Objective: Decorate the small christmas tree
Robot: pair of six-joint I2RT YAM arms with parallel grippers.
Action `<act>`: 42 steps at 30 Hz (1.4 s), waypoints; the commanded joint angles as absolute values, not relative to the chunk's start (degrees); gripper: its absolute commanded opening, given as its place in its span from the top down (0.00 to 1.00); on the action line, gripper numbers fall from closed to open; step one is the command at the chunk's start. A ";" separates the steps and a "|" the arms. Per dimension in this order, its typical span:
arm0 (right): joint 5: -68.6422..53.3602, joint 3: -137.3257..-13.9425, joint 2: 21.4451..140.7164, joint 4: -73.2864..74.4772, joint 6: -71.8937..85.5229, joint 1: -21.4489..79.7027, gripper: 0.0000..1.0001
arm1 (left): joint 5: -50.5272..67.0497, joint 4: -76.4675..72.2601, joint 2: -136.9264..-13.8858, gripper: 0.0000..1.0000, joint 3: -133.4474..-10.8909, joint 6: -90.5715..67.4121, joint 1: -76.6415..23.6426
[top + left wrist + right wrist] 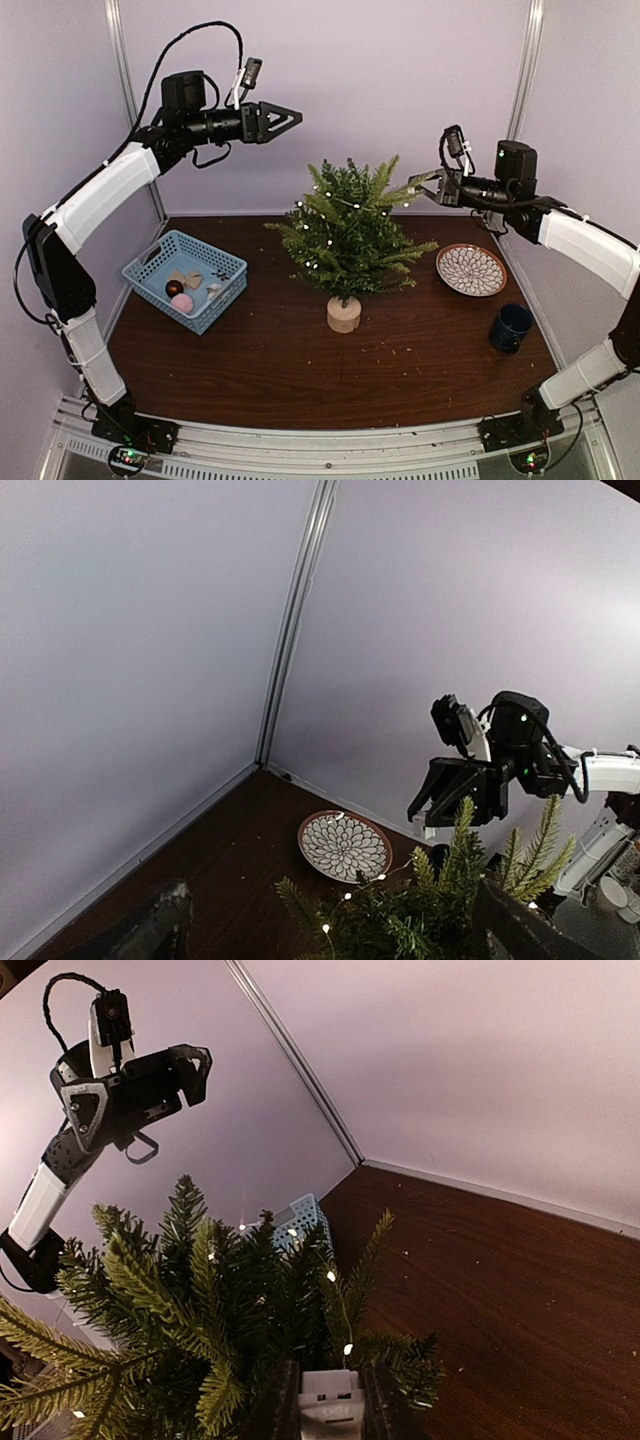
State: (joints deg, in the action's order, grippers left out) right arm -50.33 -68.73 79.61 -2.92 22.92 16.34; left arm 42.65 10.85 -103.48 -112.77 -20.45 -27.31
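Right jaws clamp white box (pixel 330 1405) (at small christmas tree (pixel 350 235) top) | left jaws apart

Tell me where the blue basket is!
In the top view, the blue basket sits on the left side of the table, left of the small christmas tree, with ornaments inside it.

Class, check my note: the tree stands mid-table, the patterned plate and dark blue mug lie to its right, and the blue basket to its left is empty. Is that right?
Not quite. The blue basket is not empty: it holds a pink ball, a dark ball and other small ornaments. The top external view shows this; the rest stands.
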 commanded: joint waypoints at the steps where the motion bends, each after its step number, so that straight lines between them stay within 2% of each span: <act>1: -51.06 -65.30 77.35 -6.28 26.62 16.16 0.81 | 43.18 9.14 -101.00 0.03 -112.18 -19.78 -26.98; 25: -54.17 -57.37 74.28 -5.46 27.51 18.46 0.73 | 41.59 9.09 -99.58 0.02 -109.28 -19.82 -27.07; 31: -54.97 -56.05 74.10 -4.16 27.24 18.59 0.64 | 40.96 9.99 -99.25 0.03 -109.16 -18.93 -27.07; 42: -53.98 -58.53 71.16 2.00 23.64 18.55 0.56 | 36.69 17.01 -97.99 0.03 -109.03 -17.95 -27.07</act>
State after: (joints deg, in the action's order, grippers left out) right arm -54.22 -56.40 73.95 -1.26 26.22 18.22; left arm 39.79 13.19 -100.38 -109.38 -19.33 -27.31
